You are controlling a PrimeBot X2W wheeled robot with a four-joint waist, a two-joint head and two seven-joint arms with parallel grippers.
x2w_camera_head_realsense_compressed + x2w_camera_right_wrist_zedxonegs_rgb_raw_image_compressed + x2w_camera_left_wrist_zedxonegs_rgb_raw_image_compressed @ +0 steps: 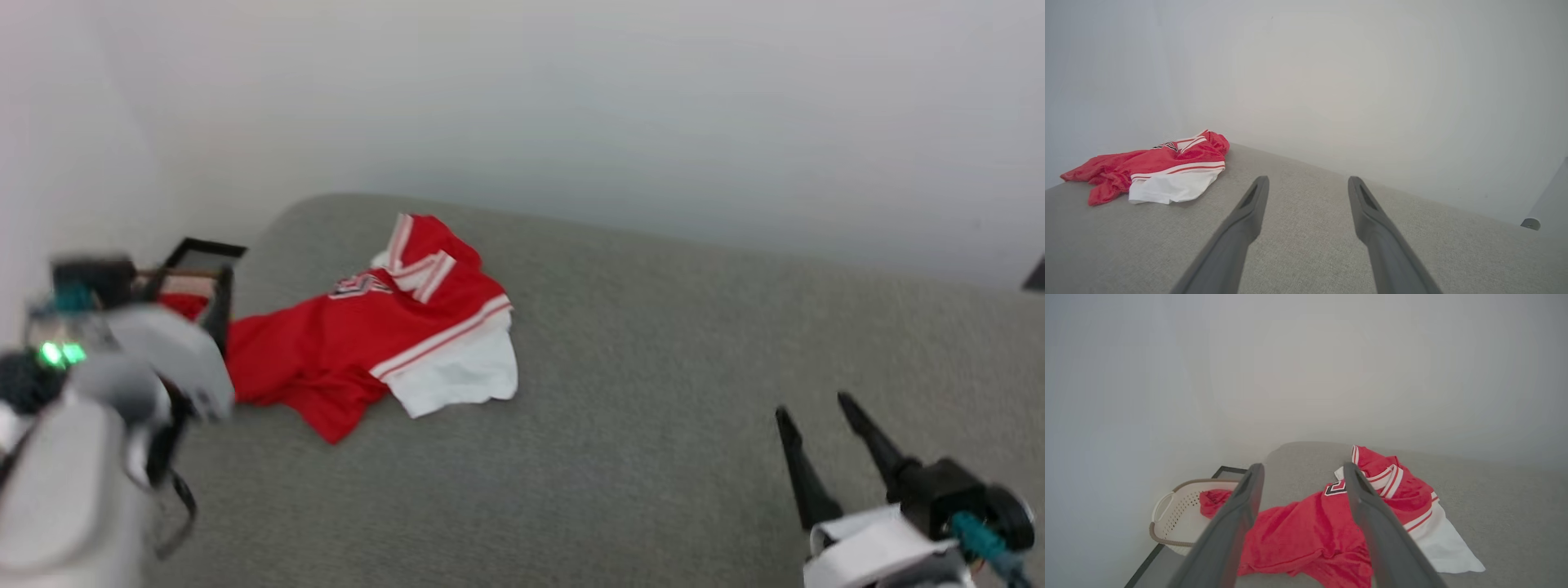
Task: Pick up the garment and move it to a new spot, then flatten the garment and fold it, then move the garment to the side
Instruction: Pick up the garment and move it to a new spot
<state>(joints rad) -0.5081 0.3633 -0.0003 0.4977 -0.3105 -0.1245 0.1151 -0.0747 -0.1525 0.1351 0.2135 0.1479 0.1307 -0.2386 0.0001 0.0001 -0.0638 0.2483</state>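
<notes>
The garment (359, 335) is a red jersey lying crumpled on the far left part of a grey fabric surface (653, 367). Its white sleeve (457, 371) with red-white trim is spread toward the right. My left gripper (1303, 467) hovers open above and just short of the garment (1310, 531), with nothing between its fingers. In the head view the pale left forearm (155, 367) is at the lower left, beside the jersey's left end. Well away from the garment (1151, 171), my right gripper (814, 407) is open and empty over bare fabric at the lower right. It is seen again (1308, 179) in the right wrist view.
A beige perforated basket (1171, 514) with a smaller red cloth (1214, 498) in it stands off the surface's left edge, next to a black frame (1147, 559). A pale wall (571, 106) rises behind. Bare grey fabric stretches to the right of the jersey.
</notes>
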